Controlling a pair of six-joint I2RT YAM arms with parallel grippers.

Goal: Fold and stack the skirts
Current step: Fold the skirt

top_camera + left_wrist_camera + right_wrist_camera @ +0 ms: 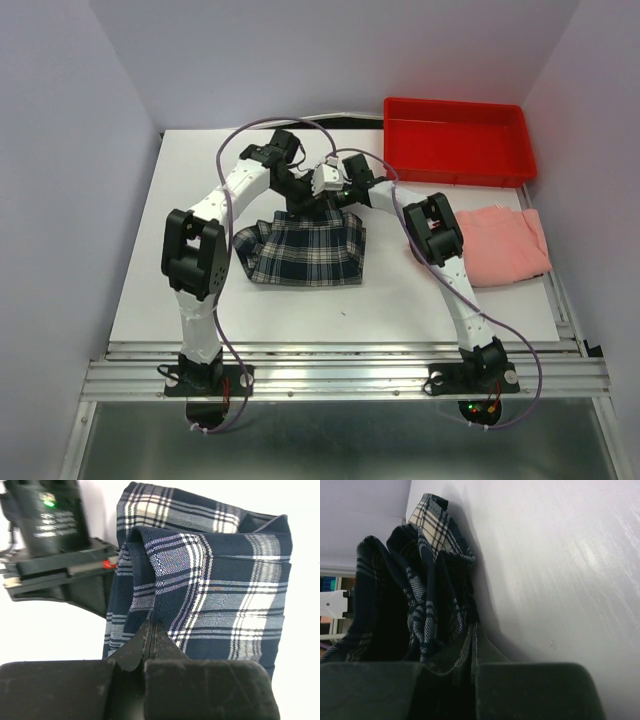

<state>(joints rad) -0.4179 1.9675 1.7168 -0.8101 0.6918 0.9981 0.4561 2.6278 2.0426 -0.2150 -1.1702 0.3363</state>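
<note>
The plaid skirt (305, 250) lies partly folded on the white table, its far edge lifted. My left gripper (297, 204) is shut on that far edge near its middle; in the left wrist view the gripper (151, 630) pinches a fold of the plaid skirt (210, 585). My right gripper (345, 193) is shut on the far edge near its middle, beside the left gripper; in the right wrist view the gripper (474, 635) pinches the bunched plaid skirt (430, 580). The salmon-pink skirt (500, 245) lies flat at the right, untouched.
A red plastic tray (458, 140) stands at the back right. The white table top (300, 310) ends at a metal rail in front. Grey walls close in left, right and behind. Purple cables loop over both arms.
</note>
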